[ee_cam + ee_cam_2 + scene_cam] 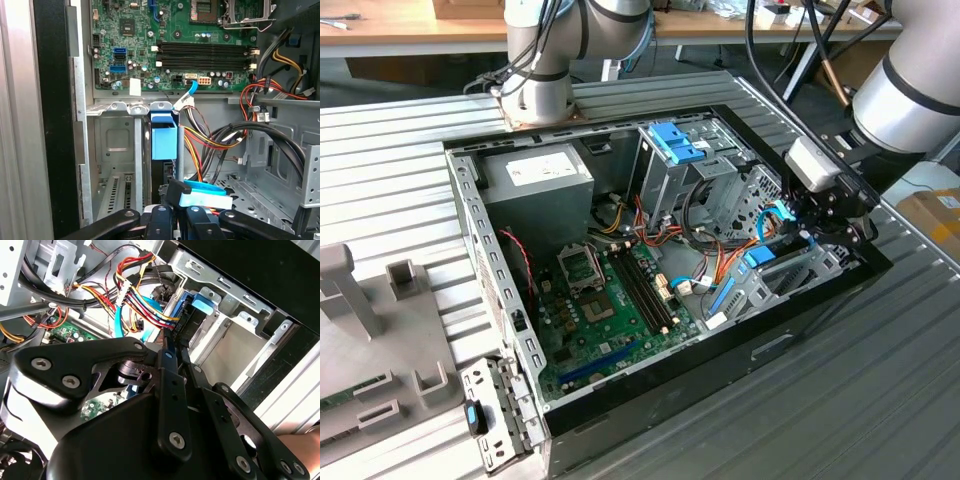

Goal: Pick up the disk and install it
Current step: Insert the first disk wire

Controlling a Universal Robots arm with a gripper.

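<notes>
End effector (pixel 172 220) closed on the disk (pixel 163 140), I judge, holding it edge-on in the drive bay (pixel 117 145) just ahead. Stiff, weighty, shock-sensitive; I'd grip the blue frame edges. Motherboard (pixel 165 45) beyond.

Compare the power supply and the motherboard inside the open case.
The power supply is a grey metal box; the motherboard is a flat green board. The power supply bears a white label; the motherboard bears long black memory slots. Both sit inside the computer case, the power supply farther back in the exterior view.
</notes>
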